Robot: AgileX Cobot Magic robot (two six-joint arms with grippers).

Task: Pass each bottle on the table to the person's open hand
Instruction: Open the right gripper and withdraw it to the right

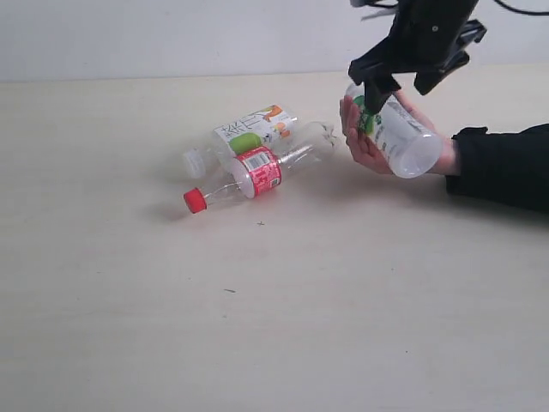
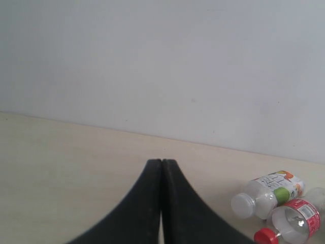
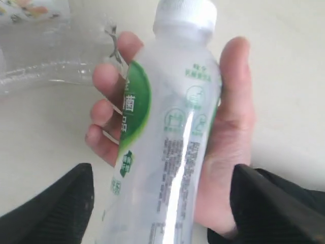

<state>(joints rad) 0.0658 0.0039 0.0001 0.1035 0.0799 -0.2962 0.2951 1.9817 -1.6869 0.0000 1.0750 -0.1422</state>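
Straddling white-cap bottle in person's open hand with right tool spread wide, gripping nothing. Holding left tool pressed shut. Seeing red-cap bottle and fruit-print bottle touching on surface.

gripper closed | fruit-print bottle beside red-label bottle | on table

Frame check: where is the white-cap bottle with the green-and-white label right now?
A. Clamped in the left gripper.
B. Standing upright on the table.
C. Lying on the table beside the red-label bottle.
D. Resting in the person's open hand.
D: the white-cap bottle lies across the palm of the person's open hand, with the fingers of the right gripper spread to either side of it.
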